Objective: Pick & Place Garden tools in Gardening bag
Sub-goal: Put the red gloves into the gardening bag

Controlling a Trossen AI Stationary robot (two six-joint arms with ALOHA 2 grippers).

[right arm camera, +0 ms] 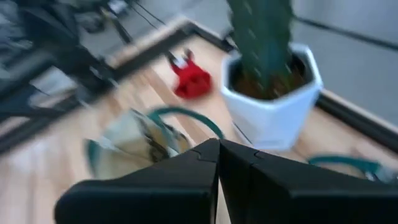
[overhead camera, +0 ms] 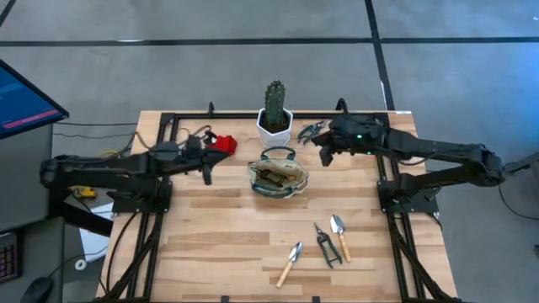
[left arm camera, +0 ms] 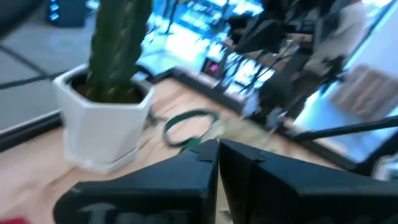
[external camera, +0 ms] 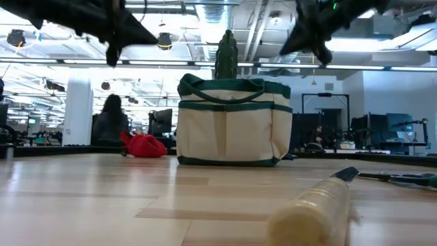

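Observation:
The cream gardening bag (overhead camera: 279, 178) with green trim stands upright on its base at the table's middle, and something dark lies inside it (overhead camera: 271, 175). Two trowels (overhead camera: 290, 263) (overhead camera: 340, 236) and dark shears (overhead camera: 327, 245) lie flat near the front right. A red piece (overhead camera: 223, 143) lies far left of the bag. My left gripper (overhead camera: 207, 175) hovers shut to the left of the bag, above the table. My right gripper (overhead camera: 323, 156) hovers shut just to the bag's right. Both are empty; in the wrist views the fingers (left arm camera: 219, 155) (right arm camera: 219, 154) are closed on each other.
A green cactus in a white hexagonal pot (overhead camera: 274, 120) stands just behind the bag. A green-handled tool (overhead camera: 312, 129) lies right of the pot, under my right arm. A black frame (overhead camera: 168, 126) edges the table's far and side borders. Bare wood lies at the front left.

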